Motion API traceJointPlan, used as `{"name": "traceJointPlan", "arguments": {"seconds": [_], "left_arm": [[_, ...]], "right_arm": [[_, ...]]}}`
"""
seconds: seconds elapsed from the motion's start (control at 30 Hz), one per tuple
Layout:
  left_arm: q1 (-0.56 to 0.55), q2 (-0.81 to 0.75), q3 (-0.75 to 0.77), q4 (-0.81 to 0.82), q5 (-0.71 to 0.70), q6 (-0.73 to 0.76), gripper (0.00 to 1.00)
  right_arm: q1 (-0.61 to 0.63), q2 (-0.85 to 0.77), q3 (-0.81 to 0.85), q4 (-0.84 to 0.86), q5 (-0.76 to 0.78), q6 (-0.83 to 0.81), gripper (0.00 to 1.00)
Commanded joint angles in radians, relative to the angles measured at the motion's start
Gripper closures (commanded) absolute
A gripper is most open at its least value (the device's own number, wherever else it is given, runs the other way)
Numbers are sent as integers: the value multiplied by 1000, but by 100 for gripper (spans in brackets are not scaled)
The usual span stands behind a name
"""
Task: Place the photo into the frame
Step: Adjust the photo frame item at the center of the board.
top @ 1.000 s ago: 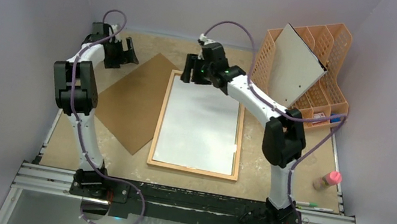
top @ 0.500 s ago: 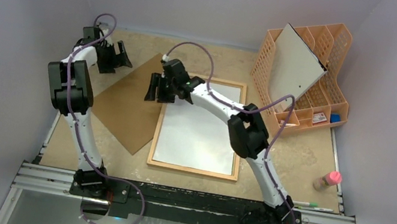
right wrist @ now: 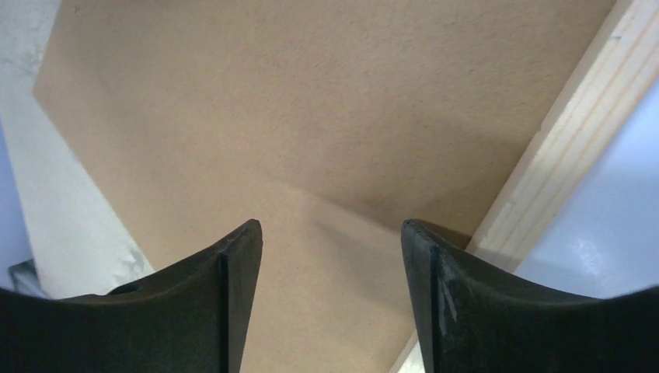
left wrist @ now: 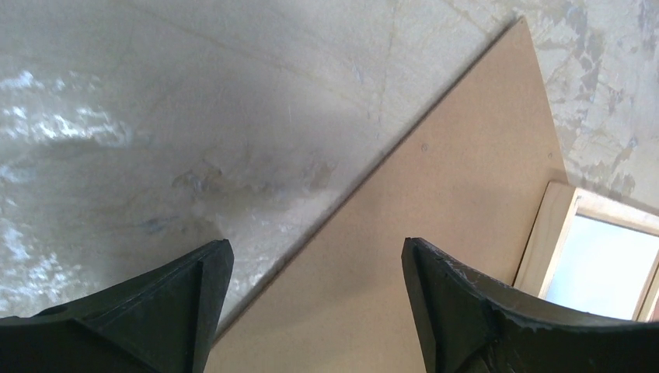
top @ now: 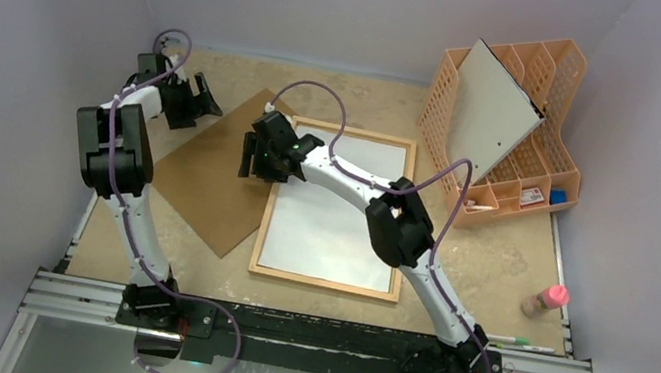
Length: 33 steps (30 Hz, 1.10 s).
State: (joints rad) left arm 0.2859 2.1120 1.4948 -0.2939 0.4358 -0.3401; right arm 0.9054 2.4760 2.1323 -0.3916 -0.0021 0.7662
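Hovering over the brown backing panel (top: 206, 176), the right pincer (right wrist: 330, 233) is gaping empty just beside the frame (top: 320, 283), which is lying flat on the table (top: 497, 255); the left pincer (left wrist: 311, 249) is hanging wide, empty, over the panel's far edge.

Frame (top: 322, 284) flat mid-bench (top: 476, 262), panel (top: 206, 176) just left of it. Organizer (top: 522, 168) back right, a board (top: 494, 107) leaning in it. Bottle (top: 544, 300) near right, pens (top: 523, 345) before it. Right hand (right wrist: 330, 256) over the panel by the frame, left hand (left wrist: 317, 264) over its far-left edge.

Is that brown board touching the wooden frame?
Touching. Right wrist view: the board meets the frame along its wooden edge, no gap showing.
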Motion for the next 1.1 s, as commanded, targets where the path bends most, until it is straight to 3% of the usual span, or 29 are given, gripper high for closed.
{"name": "traceJointPlan", "arguments": {"seconds": [0.0,0.33,0.47,0.7,0.83,1.07], "left_arm": [[-5,-31,-105,-62,20,25,16],[-5,-95,-226,-65,91,106,16],[-5,-97,-229,-104,115,138,21],[-5,-105,-272,-144,17,90,48],[-5,-153,-341,-164,-26,76,50],[10,-251,-427,-292,-222,20,51]], "right_arm": [[-5,-37,-18,-137,207,-49,27],[10,-41,-14,-193,330,-58,19],[10,-53,-14,-208,344,-41,18],[6,-13,-2,-195,187,-60,18],[7,32,-9,-173,109,-76,19],[9,97,-36,-82,6,-159,21]]}}
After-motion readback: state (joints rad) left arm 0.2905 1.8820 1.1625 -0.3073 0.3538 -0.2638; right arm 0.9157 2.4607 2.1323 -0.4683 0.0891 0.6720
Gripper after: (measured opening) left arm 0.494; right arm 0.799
